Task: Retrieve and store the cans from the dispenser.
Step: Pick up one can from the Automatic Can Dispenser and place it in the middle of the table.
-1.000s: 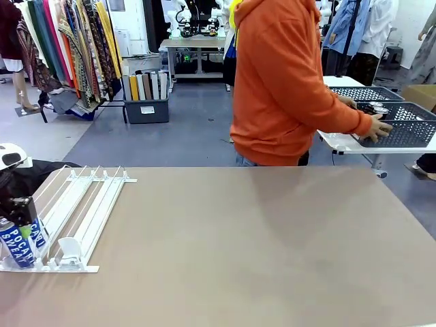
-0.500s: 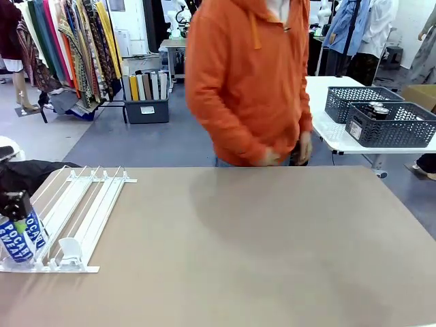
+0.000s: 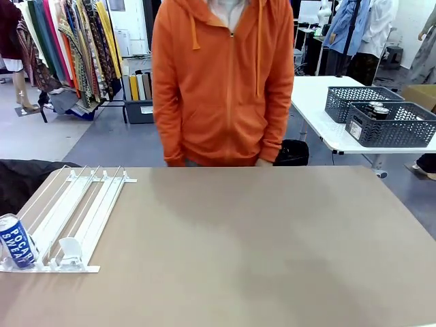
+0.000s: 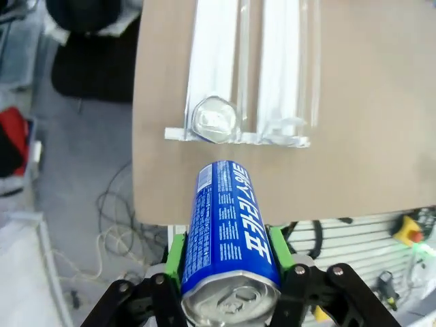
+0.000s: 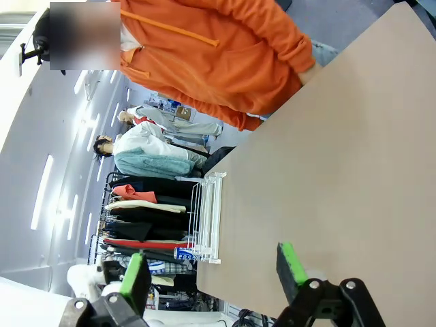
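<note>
Two cans in play. Left end effector (image 4: 227,253) is partly closed on a blue can (image 4: 226,204), with green pads (image 4: 176,251) on either side of the body close to the silver top. The can lies along the fingers at bottom centre of the left wrist view, off the table (image 3: 272,238) and just short of the dispenser (image 3: 95,212) front lip. Second blue can (image 3: 17,250) stands upright at that lip, lower left of the front view. Right end effector (image 5: 212,267) is wide open and holds nothing.

My read of the step: carry the held can off to storage. Likely target is the dark baskets (image 3: 392,126) at upper right, which have cans in them; not certain.

How to do it well:
- The grip sits at one end, so the can overhangs. Go slow on wrist rolls.
- Thin wall, so don't squeeze harder.
- Keep it high enough to clear the lip and the standing can.
- Turn it upright before release.
- The person (image 3: 221,82) stands at the far edge, top centre. Route wide of them.
- The baskets look far for the left arm; a hand-over to the right may be needed.
</note>
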Robot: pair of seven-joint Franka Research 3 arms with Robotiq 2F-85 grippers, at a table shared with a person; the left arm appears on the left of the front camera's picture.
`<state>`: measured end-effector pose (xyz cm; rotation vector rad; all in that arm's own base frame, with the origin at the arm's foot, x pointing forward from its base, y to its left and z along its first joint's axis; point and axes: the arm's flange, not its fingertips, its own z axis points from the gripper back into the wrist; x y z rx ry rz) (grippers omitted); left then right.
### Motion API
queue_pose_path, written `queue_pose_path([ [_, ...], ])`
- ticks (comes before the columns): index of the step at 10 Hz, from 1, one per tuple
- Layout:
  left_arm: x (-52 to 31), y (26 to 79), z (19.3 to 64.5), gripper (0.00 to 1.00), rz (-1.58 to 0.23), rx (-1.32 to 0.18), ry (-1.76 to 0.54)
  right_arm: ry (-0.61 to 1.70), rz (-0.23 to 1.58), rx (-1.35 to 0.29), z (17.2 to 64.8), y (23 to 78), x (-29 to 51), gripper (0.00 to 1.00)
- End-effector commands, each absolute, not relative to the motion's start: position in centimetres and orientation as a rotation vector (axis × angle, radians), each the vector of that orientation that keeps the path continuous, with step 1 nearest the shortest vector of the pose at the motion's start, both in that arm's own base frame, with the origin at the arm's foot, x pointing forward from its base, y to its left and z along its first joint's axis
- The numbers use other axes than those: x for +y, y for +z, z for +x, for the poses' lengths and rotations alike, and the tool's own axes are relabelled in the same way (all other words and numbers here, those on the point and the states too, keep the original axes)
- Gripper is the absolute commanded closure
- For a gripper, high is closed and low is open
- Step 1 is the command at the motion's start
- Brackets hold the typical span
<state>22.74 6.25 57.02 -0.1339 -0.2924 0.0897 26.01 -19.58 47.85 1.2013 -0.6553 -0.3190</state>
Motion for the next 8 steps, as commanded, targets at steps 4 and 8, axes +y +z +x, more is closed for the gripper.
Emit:
queue_pose_path([
  [4,6.84,58.69,20.55,1.0,-0.187,-0.378,0.086,-0.322,1.218,-0.677,26.24,48.2,-19.55,0.0],
  [8,6.56,58.29,20.69,1.0,-0.208,-0.372,0.092,-0.322,1.218,-0.677,26.24,48.2,-19.55,0.0],
])
